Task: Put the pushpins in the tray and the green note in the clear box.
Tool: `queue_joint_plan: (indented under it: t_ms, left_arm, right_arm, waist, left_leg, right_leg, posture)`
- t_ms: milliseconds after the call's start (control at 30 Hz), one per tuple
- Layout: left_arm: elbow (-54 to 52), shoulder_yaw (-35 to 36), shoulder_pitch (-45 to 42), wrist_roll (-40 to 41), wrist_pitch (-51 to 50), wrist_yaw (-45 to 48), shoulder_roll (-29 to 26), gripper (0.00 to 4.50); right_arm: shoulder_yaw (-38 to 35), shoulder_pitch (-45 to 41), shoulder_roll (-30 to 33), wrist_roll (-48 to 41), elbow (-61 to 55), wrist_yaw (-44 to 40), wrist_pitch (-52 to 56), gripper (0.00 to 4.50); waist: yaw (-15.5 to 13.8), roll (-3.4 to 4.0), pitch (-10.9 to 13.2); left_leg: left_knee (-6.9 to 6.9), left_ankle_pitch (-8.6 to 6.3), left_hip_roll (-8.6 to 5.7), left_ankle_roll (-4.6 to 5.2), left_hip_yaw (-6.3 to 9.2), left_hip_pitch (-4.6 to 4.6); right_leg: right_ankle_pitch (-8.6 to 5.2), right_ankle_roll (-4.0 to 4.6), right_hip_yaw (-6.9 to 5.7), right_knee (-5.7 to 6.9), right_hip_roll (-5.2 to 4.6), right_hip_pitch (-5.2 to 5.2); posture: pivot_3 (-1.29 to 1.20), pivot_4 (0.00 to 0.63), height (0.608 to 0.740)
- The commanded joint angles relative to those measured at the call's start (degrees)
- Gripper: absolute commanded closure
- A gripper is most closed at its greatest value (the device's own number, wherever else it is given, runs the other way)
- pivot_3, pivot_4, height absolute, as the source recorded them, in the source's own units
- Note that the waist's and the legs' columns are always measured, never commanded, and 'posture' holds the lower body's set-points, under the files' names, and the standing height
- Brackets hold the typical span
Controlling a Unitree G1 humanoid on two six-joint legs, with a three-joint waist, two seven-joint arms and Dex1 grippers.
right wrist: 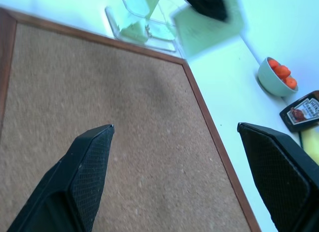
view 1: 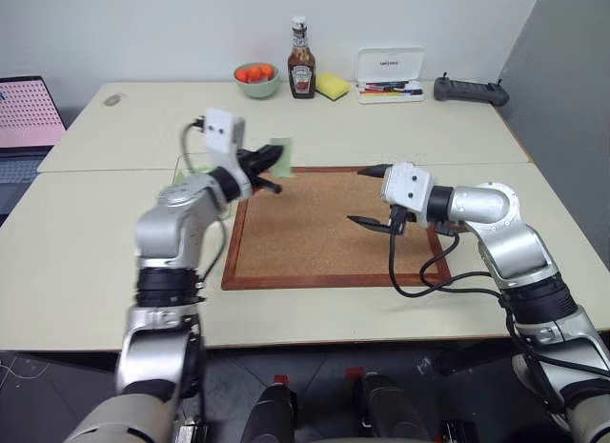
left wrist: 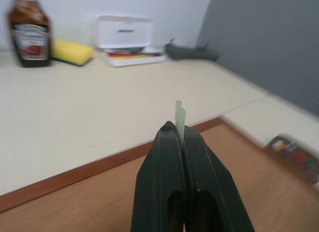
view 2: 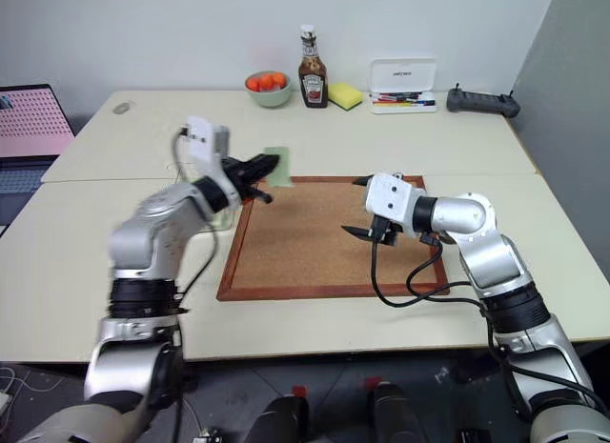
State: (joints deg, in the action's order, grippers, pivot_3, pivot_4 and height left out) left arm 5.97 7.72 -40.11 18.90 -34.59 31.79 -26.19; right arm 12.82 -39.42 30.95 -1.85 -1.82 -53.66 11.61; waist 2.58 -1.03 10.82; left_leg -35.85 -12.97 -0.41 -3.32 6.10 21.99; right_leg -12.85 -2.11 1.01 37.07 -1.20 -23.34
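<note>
My left gripper [view 1: 267, 161] hangs above the far left corner of the cork board, shut on the pale green note [view 1: 280, 148]. The note's edge [left wrist: 180, 116] sticks up between the closed fingers. In the right wrist view the note [right wrist: 212, 31] hangs beside the clear box [right wrist: 162, 35], which holds other green slips. My right gripper [view 1: 361, 195] hovers over the board's right half, open and with nothing between its fingers. The dark oval tray [left wrist: 294, 164] sits by the board's right edge with coloured pushpins [left wrist: 291, 148] in it.
The wood-framed cork board [view 1: 324, 224] fills the table's middle. Along the far edge stand a bowl of oranges [view 1: 256, 78], a ketchup bottle [view 1: 301, 62], a yellow sponge [view 1: 333, 86], a white marker case [view 1: 390, 75] and a black controller [view 1: 470, 90]. A laptop [view 1: 29, 114] sits far left.
</note>
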Motion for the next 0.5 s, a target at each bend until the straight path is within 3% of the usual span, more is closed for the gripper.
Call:
queue_joint_plan:
  t_ms: [33,133,500]
  left_arm:
    - [-4.9,0.0,1.9,-5.7,3.4,-1.4,-6.6,4.5]
    - [-3.6,-2.3,3.6,-11.6,7.2,-3.2,-10.6,4.5]
    - [11.5,-5.9,1.1,-20.9,16.2,-10.7,-9.7,4.5]
  right_arm:
    - [-1.2,-2.1,-1.7,-2.5,-2.9,0.5,3.3,0.29]
    - [-0.8,-2.4,-2.9,-3.2,-3.3,0.4,4.6,0.29]
    - [-0.3,-3.6,-5.6,-7.2,-5.0,-1.9,8.8,0.29]
  waist:
    - [-0.3,-0.01,0.0]
    - [-0.6,-0.01,0.0]
    - [-0.9,-0.01,0.0]
  left_leg:
    - [-0.01,0.0,-0.01,0.0,0.01,0.0]
    - [0.01,0.0,-0.02,0.01,0.0,0.02]
    - [0.02,-0.01,-0.02,0.01,0.02,0.11]
  right_leg:
    - [0.0,0.0,-0.02,0.0,-0.01,0.0]
    - [-0.01,0.01,-0.02,-0.04,-0.02,0.0]
    - [0.0,0.01,-0.07,-0.03,-0.03,-0.09]
  posture:
    - [0.0,0.15,0.74]
    - [0.0,0.15,0.74]
    - [0.0,0.15,0.74]
